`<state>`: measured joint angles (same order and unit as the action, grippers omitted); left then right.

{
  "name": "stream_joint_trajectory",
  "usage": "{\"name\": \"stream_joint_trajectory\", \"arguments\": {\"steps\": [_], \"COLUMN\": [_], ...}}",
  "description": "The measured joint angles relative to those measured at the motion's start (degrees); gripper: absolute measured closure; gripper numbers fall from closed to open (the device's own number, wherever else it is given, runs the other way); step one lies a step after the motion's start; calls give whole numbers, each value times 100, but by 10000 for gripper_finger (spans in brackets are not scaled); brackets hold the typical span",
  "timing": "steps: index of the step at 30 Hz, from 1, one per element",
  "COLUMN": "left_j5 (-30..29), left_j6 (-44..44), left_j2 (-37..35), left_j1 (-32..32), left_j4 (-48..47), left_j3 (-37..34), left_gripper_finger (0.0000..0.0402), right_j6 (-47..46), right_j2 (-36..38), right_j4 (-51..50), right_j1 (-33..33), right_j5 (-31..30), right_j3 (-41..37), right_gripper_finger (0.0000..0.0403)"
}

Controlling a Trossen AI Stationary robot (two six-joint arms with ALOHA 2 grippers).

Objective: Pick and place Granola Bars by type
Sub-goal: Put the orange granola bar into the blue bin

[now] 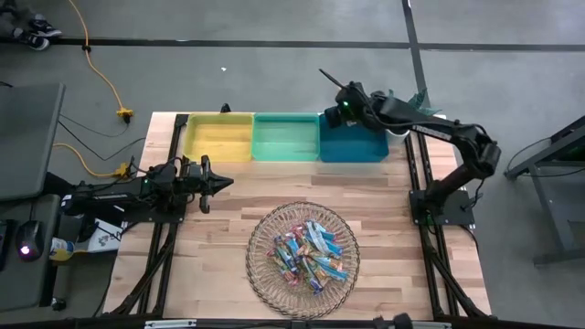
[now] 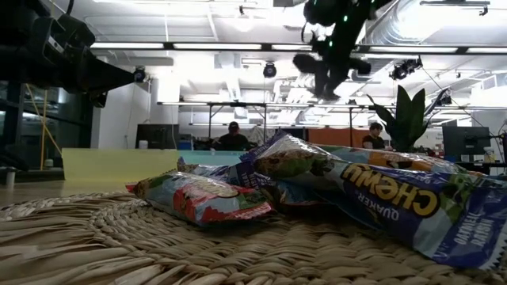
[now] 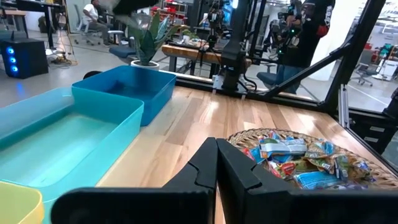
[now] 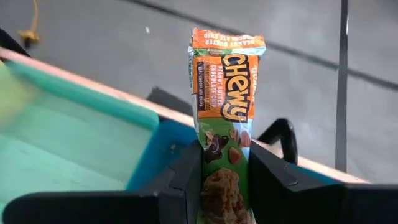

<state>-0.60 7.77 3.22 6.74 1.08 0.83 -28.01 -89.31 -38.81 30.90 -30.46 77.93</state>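
Note:
Held in my right gripper (image 4: 224, 163), an orange-and-green granola bar (image 4: 225, 81) is in the air over the far side of the blue bin (image 1: 352, 146); in the high view the bar (image 1: 328, 79) is all but hidden by the gripper (image 1: 341, 93) and arm. Several more granola bars (image 1: 306, 249) lie heaped in the round wicker basket (image 1: 258, 267) at the table's near middle. My left gripper (image 1: 221, 181) is shut with nothing in it, level above the table's left part, pointing toward the right edge. My right gripper pinches the bar's lower half (image 4: 224, 152) between its two fingers, one on each long edge. The fingers slant down toward the far left and lie along the bar. Its orange end (image 4: 227, 43) juts out past the fingertips, clear of the bins.
Three bins stand in a row at the table's far edge: yellow (image 1: 219, 137), green (image 1: 285, 137) and blue. Bare wood lies between the bins and the basket. A potted plant (image 3: 149, 37) stands behind the blue bin. People sit in the room beyond.

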Motion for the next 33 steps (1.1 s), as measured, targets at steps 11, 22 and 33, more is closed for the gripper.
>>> {"name": "stream_joint_trajectory", "arguments": {"steps": [11, 22, 33], "left_j5": [0, 0, 0], "left_j6": [2, 0, 0], "left_j2": [0, 0, 2], "left_j1": [0, 0, 0], "left_j4": [0, 0, 0], "left_j3": [-1, 1, -1], "left_gripper_finger": [401, 401, 401], "right_j6": [-502, -1097, -2138], "right_j2": [-1277, -1741, -1743], "right_j4": [80, 120, 261], "right_j1": [352, 155, 133], "right_j5": [1272, 1419, 1372], "right_j3": [0, 0, -186], "right_gripper_finger": [309, 309, 309]}}
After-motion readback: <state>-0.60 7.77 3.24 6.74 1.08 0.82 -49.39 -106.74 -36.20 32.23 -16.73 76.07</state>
